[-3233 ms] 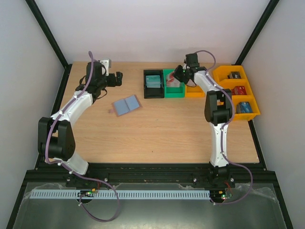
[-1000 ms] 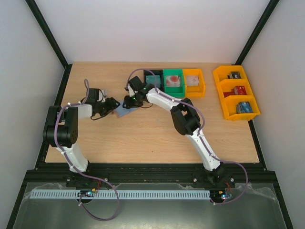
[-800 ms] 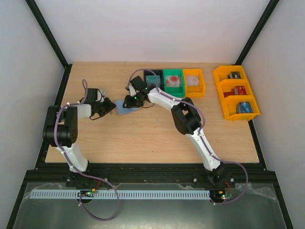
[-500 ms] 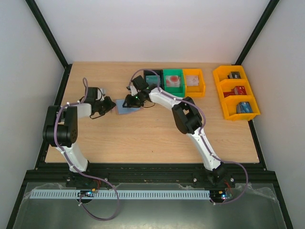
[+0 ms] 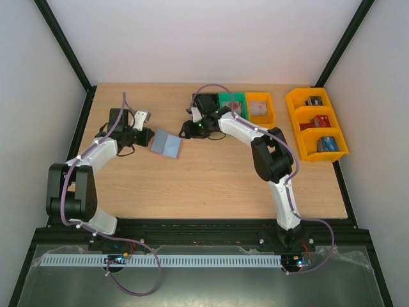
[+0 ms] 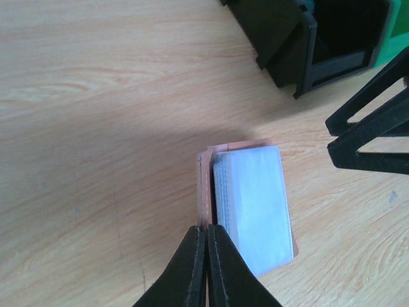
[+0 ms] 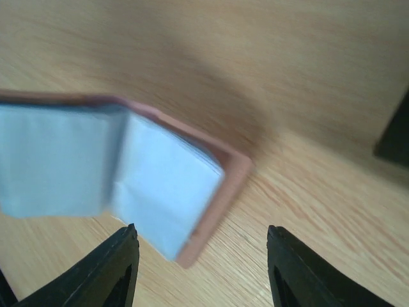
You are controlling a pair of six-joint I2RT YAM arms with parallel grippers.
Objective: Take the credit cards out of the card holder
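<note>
So the left gripper is pinching the card holder by its pinkish-tan edge, fingers pressed tight together on it. The holder is sitting over the left-middle of the table, hanging open with the blue-grey lining facing up, in front of the black bin (I honestly can't tell if it's lifted or resting on the wood, though there's a soft shadow under it). The credit cards aren't showing clearly to me either, just pale layered edges inside the fold.

The right gripper is hovering just beside the holder's free side with its fingers partly open, not touching it. In its wrist view the holder's corner is sitting between and above the two fingertips, and the shot is blurry.

Behind all that, the green bin and orange bin are lining up next to the black one, and a yellow three-compartment bin is sitting far right.
</note>
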